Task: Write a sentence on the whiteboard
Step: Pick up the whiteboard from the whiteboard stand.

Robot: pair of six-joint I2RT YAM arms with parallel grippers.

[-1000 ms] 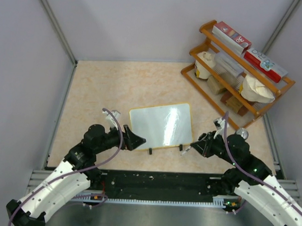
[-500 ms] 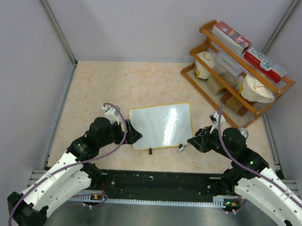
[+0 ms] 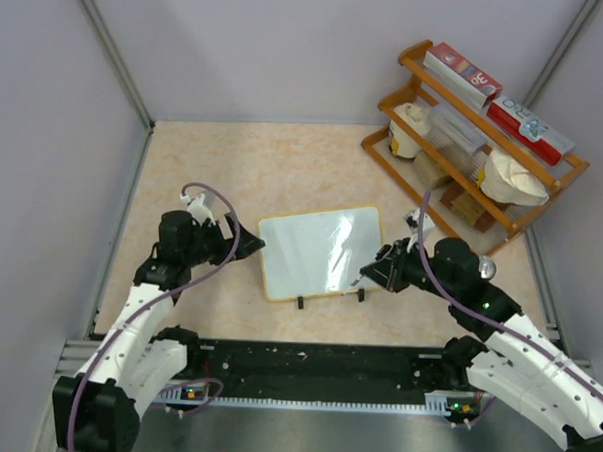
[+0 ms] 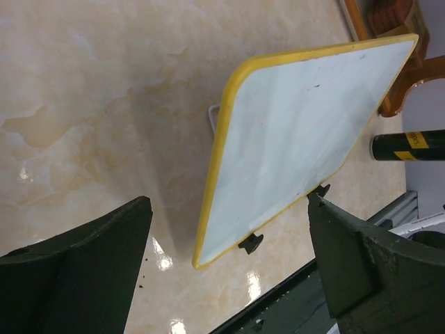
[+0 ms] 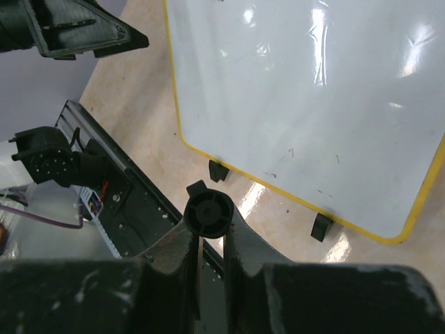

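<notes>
Left claw (image 3: 251,246) withdrew to just left of whiteboard (image 3: 320,250).

The beige marbled table (image 3: 234,173) carried the whiteboard (image 3: 319,249) near its middle — propped on black feet (image 3: 300,303). A wooden rack (image 3: 402,166) stood far right.

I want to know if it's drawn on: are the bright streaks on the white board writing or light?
Just light. Top view: a pale glare streak crosses the board. Right wrist view: bright white spots near its top, only tiny specks otherwise. Left wrist view: board looks blank; shiny spots on the table.
</notes>
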